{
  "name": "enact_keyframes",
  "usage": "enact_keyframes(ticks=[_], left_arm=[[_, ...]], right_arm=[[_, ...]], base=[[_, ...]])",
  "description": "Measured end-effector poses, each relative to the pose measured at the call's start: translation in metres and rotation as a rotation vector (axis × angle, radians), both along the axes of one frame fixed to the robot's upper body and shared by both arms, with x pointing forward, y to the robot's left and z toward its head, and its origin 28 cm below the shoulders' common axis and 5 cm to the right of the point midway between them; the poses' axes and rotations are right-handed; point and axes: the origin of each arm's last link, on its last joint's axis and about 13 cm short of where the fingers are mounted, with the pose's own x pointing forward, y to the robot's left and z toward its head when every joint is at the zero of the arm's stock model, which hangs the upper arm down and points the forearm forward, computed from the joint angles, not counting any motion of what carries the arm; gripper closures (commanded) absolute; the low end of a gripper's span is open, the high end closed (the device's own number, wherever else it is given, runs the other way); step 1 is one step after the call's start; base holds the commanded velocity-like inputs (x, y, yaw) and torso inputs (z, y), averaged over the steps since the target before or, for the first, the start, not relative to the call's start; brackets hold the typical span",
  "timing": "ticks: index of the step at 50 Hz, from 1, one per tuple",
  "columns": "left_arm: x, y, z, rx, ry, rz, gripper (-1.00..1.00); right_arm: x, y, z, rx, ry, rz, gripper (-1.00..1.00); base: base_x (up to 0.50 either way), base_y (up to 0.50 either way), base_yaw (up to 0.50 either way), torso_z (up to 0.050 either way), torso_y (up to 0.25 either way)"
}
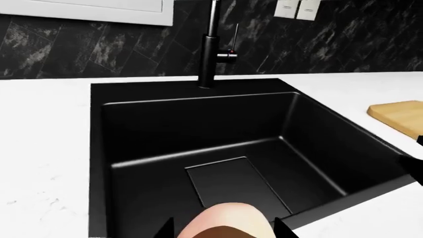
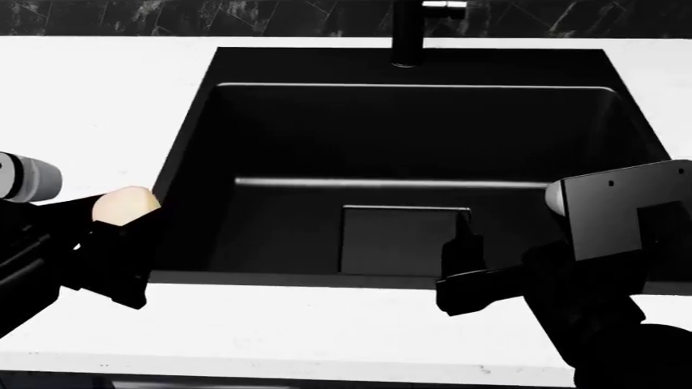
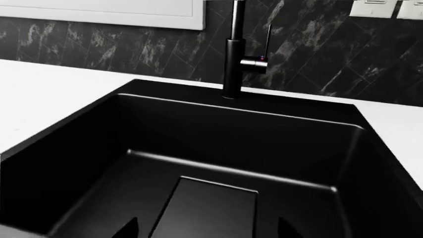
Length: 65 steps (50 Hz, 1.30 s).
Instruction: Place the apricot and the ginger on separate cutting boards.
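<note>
Apricot (image 2: 126, 204) clamped in left gripper (image 1: 225, 230), over counter (image 2: 97, 105) at sink (image 2: 190, 130) left edge. Blond cutting board (image 1: 399, 115) lies to the right, past sink, on far-right counter; only corner visible. Long axis n/a. Right gripper (image 3: 206, 229) spread, holds nothing, over sink near edge, nearer board. Ginger, 2nd board not in view.

No readable txt, labels, brands or nos. anywhere in these views.
</note>
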Motion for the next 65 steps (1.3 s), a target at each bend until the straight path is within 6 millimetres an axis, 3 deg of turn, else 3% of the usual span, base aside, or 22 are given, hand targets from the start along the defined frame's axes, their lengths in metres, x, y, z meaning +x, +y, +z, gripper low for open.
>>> enact_keyframes(ticks=[65], left_arm=[[-0.0026, 0.0008, 0.0003, -0.013, 0.001, 0.001, 1.00]], right_arm=[[-0.0008, -0.0021, -0.0006, -0.002, -0.002, -0.009, -1.00]], base=[[0.00, -0.45, 0.00, 0.000, 0.000]])
